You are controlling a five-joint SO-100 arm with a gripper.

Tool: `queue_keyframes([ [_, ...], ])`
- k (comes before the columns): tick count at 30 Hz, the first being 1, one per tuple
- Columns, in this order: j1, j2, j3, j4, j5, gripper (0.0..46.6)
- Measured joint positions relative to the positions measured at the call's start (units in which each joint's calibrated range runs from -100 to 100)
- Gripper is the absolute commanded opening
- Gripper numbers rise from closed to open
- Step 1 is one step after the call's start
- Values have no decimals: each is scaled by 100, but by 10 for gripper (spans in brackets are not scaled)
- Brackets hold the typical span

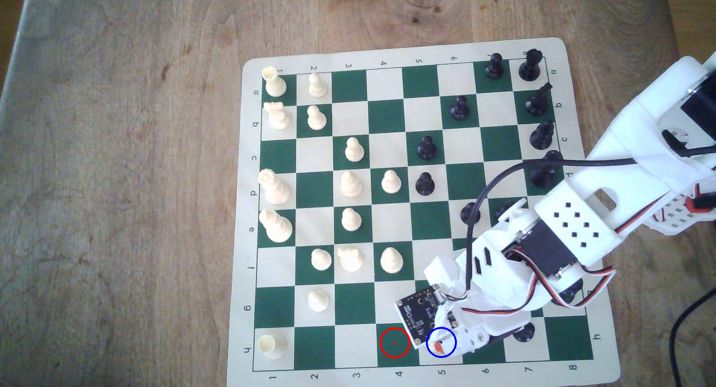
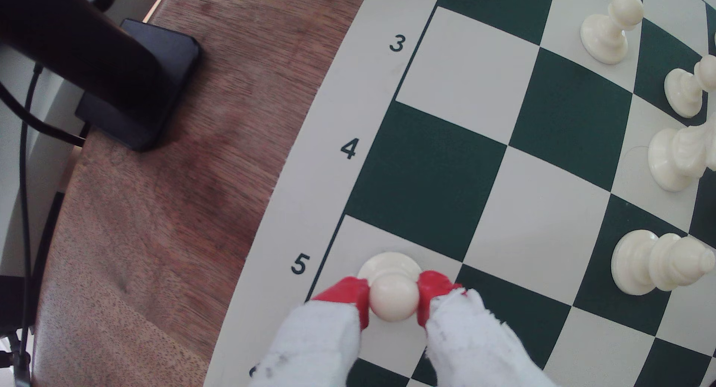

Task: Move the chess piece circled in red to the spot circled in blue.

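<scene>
In the exterior view I count fifteen cream pieces standing clear of my arm. The wrist view shows one more, a cream pawn between my two red fingertips. I can make out ten black pieces, though my arm covers part of the one board. There is one red ring and one blue ring.

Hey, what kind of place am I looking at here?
Probably a home or hobby desk set up for robot chess: a wooden table, a roll-up chess mat, and a small 3D-printed arm whose gripper pinches a pawn.
</scene>
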Motion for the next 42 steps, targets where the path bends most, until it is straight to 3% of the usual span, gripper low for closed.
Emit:
queue_keyframes([
  [32, 81, -84, -307, 526, -5, 13],
  [42, 52, -75, -578, 1044, 112, 21],
])
